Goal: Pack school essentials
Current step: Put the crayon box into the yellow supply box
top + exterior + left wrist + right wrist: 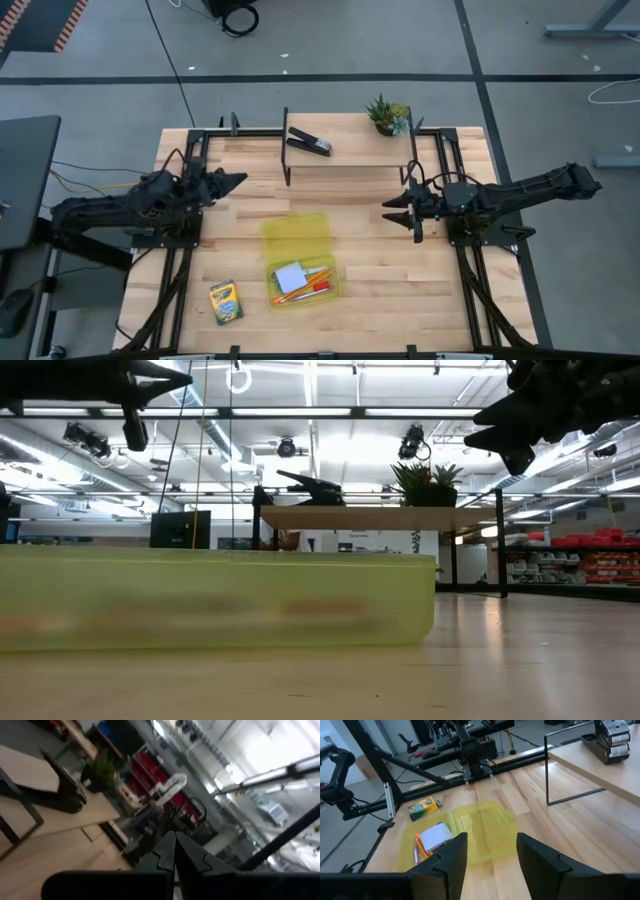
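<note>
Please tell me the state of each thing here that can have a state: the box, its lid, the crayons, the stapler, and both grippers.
Yellow box: open, holding a note pad and orange pencils.
Lid: swung back, lying flat on the table.
Crayon box: closed, lying on the table outside the yellow box.
Stapler: closed, resting on the shelf.
Left gripper: jaws shut, empty, raised.
Right gripper: jaws open, empty, raised.

Overhead camera looks straight down on the surface; low camera sits level, close behind the yellow box. Both share the raised shelf.
</note>
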Robot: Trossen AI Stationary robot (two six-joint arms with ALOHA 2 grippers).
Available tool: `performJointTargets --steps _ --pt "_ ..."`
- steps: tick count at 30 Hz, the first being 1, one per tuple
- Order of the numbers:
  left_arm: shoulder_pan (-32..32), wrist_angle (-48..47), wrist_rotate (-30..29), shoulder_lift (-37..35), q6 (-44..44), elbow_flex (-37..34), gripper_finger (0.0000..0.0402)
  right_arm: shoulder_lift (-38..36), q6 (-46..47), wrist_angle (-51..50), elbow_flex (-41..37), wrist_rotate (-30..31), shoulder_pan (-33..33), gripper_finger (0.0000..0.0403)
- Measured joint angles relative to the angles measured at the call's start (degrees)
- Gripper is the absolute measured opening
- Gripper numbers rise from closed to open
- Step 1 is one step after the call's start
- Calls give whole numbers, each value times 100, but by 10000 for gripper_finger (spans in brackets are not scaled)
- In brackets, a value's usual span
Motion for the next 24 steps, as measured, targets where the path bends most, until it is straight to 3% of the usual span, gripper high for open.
performJointTargets --steps 4,16,20,24 --pt "-86 -876 388 591 0 638 17 0 53 -36 0 -15 0 177" --pt "-1177 -5678 2004 3232 352 3318 19 0 90 -61 0 -3 -4 177" --pt "-1721 -6679 2158 4163 568 4018 53 2 100 -61 0 9 -4 177" --pt "-2236 -7527 2271 4995 706 4498 116 2 105 -59 0 21 -4 177"
